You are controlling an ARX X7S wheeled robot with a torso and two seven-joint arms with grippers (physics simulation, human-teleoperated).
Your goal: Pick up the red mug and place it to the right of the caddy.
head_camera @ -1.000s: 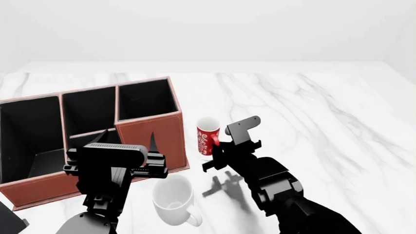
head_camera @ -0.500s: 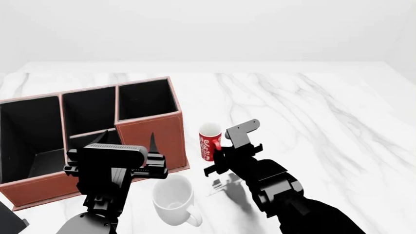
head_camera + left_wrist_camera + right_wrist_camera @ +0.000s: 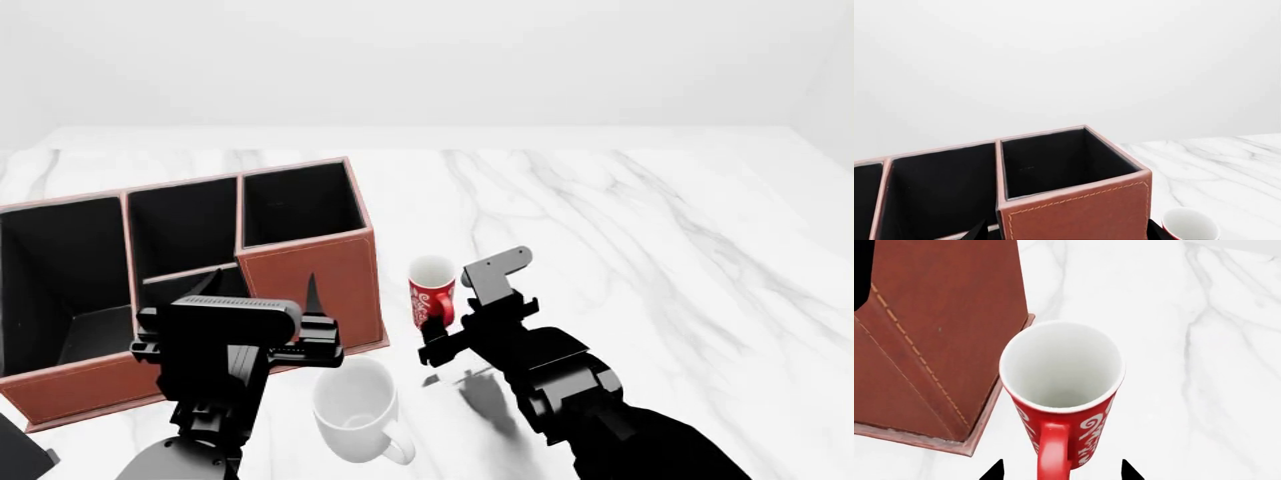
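Note:
The red mug with white lettering is upright just right of the caddy, a little apart from its right wall. My right gripper is open around the mug's handle. In the right wrist view the red handle lies between my right gripper's two fingertips, below the white inside of the mug and next to the caddy's corner. The mug's base touches the table. My left gripper is open and empty in front of the caddy; the mug's rim shows there too.
A larger plain white mug stands in front of the caddy, near both arms. A small black book corner shows at the near left. The white marble table stretches to the right and back.
My right gripper and the red mug have moved down and slightly nearer together. The left arm and the caddy have not moved.

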